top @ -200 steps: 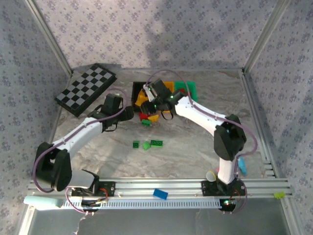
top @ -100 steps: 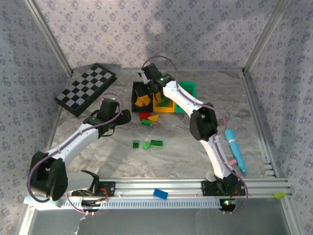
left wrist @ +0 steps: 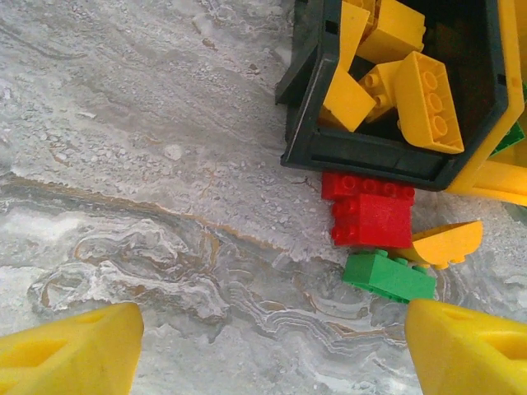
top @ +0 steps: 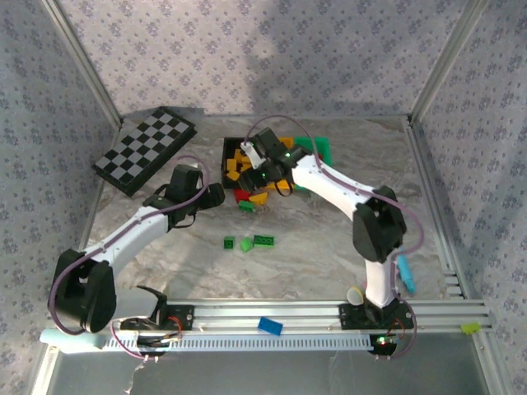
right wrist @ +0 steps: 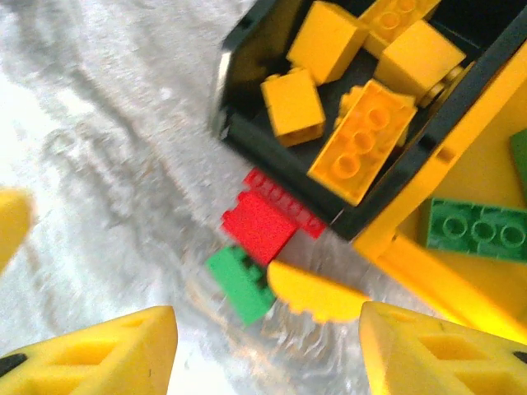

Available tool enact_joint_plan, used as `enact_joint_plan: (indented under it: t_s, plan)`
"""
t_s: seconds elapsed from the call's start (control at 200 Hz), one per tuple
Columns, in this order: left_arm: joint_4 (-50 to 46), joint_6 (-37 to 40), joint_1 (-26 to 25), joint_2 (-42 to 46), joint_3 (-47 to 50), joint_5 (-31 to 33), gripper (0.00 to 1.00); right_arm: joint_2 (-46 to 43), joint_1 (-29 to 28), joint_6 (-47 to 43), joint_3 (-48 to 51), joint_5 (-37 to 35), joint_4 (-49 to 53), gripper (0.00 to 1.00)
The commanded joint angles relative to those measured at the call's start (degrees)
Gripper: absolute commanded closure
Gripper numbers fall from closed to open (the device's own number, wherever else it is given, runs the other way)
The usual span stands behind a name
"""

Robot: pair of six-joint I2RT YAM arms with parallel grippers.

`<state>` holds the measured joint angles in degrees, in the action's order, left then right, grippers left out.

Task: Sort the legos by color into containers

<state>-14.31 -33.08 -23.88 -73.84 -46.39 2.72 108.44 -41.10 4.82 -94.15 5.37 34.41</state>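
Far edge of the table (top: 329, 247): loose bricks lie against the black bin (left wrist: 362, 156).
The left end effector (left wrist: 272, 346) and right end effector (right wrist: 268, 346) gape wide and empty; the red brick (left wrist: 372, 218) and green brick (left wrist: 389, 276) touch, so one grab may catch both.

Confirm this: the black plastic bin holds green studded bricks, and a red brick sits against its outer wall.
Wrong colour: the left wrist view shows yellow-orange studded bricks in the black plastic bin, not green. The red brick does sit against its outer wall.
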Motion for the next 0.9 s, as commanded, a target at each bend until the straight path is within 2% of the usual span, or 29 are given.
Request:
enact_joint_plan:
  t_s: [0.0, 0.155, 0.58, 0.895]
  plan:
    - [2.6, 0.1, 0.3, -1.3, -0.4, -1.4, 0.17, -3.2, 0.1, -0.9, 6.0, 1.0, -2.2, 0.38]
    - [3.7, -0.5, 0.2, -3.0, -0.8, -3.2, 0.17, -0.8, 0.4, 0.9, 7.9, 2.8, -4.0, 0.39]
    - [1.9, -0.4, 0.1, -0.9, 0.2, -1.6, 0.17, 11.2, 1.4, -0.8, -1.1, 7.5, -4.3, 0.4]
    - [1.4, -0.3, 0.1, -0.9, 0.2, -1.3, 0.17, 14.7, 3.4, -2.9, -2.9, 8.5, -3.4, 0.4]
